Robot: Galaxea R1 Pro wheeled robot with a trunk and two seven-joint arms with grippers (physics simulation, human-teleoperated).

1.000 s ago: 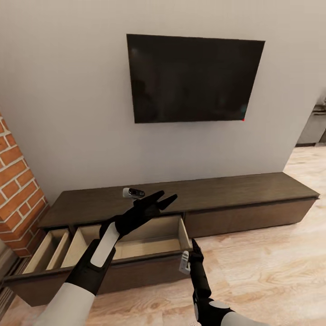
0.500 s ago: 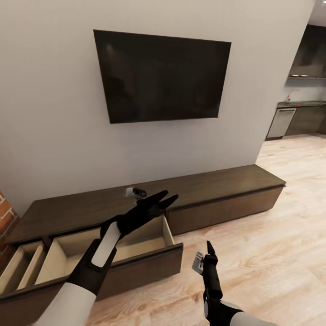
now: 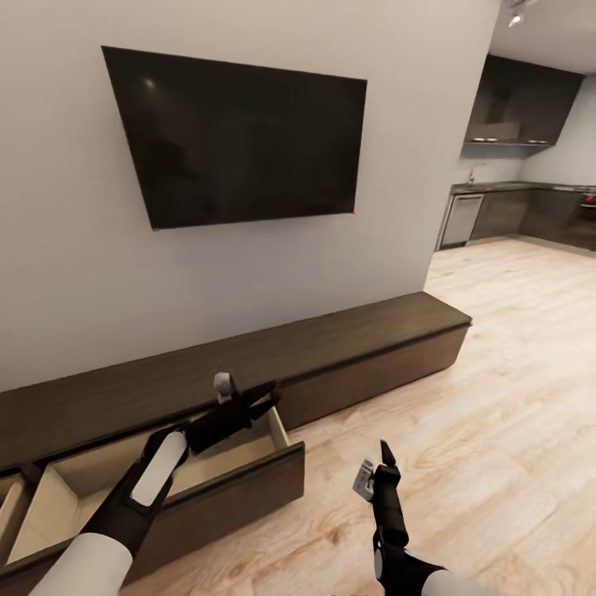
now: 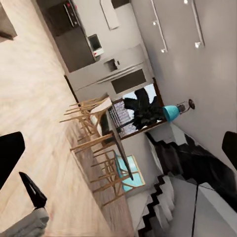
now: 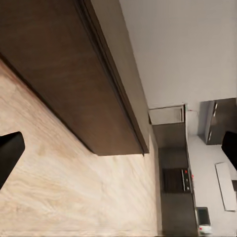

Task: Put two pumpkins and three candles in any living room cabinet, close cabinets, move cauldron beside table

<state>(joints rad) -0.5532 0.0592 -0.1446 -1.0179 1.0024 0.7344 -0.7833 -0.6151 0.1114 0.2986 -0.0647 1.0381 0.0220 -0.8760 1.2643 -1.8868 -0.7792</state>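
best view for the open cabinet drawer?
Head view: the open drawer is pulled out of the cabinet, pale interior visible, left claw above it. The right wrist view shows the cabinet's dark closed front. The left wrist view faces dining chairs.

The cabinet (image 3: 348, 348) runs along the wall under the TV (image 3: 240, 136) — its open drawer (image 3: 165, 476) juts out before me at left, kitchen (image 3: 521, 165) far right.
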